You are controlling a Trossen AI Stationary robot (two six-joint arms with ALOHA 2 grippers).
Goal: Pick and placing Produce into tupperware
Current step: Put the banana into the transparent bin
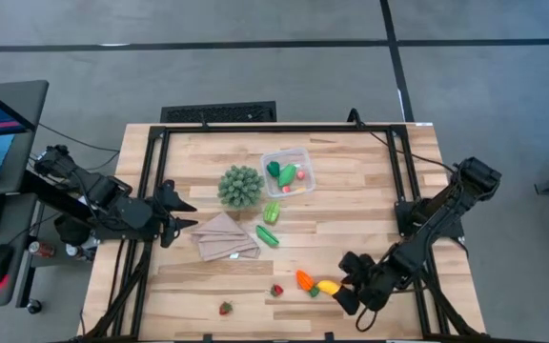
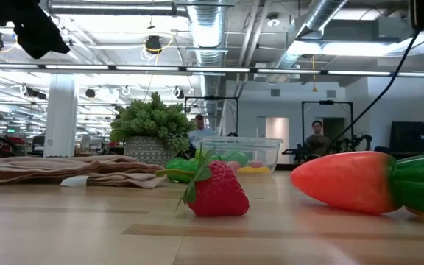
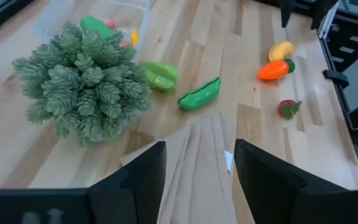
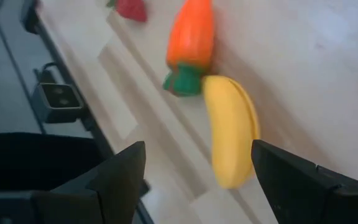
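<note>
Here the right pincer (image 4: 194, 171) gapes wide, empty, near the banana (image 4: 230, 129).

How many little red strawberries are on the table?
2 outside the tupperware: one strawberry left of the carrot, another strawberry near the front edge. More may hide inside the tupperware.
</note>
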